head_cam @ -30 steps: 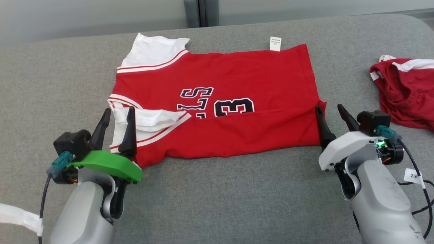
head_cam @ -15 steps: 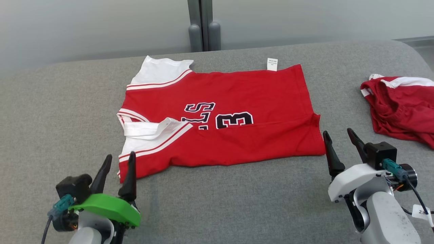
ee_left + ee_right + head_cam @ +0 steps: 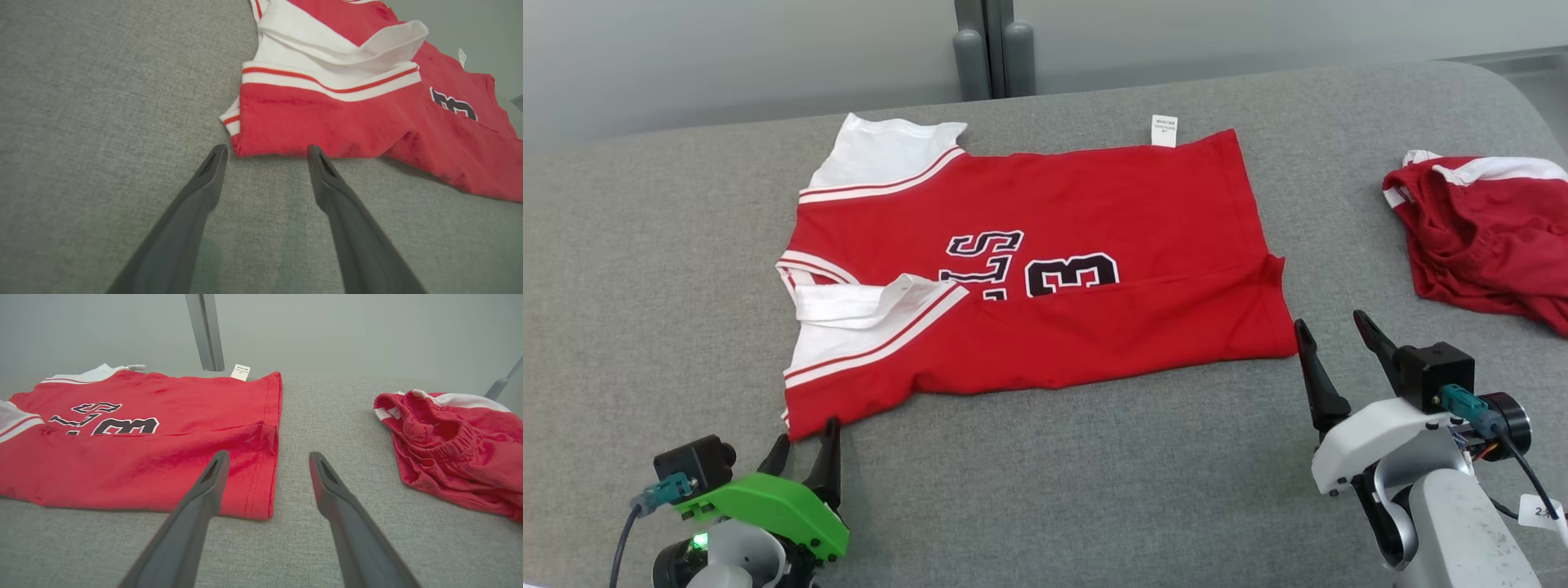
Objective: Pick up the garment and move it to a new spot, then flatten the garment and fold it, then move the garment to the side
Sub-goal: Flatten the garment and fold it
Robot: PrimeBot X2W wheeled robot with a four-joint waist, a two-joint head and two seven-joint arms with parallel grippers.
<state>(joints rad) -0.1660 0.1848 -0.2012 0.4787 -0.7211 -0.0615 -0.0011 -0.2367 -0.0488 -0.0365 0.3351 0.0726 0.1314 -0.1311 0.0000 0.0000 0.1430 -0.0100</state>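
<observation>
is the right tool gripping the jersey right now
No, in the right wrist view the right tool stands open beside the jersey, its fingers spread wide at the hem corner and pinching no cloth.

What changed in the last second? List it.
The left gripper and right gripper pulled back toward the robot, off the jersey, jaws open, holding nothing. The jersey stayed folded on the grey surface; the red shorts did not move.

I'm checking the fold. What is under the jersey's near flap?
The near flap of the jersey lies over its own front, hiding part of the black lettering; the rest shows. Whether the layers beneath lie smooth cannot be seen.
</observation>
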